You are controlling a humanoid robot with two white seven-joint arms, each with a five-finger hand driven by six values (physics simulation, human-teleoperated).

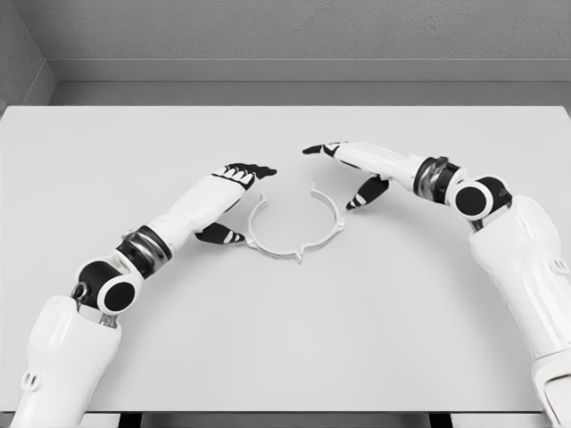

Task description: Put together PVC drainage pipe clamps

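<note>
Two hands flanking clamp on table, holding nothing: left hand and right hand fingers extended. Risking nudging it away.

A pale grey table stands against plain grey walls, seemingly under soft, even light.

Matt table; smooth plastic clamp
</note>
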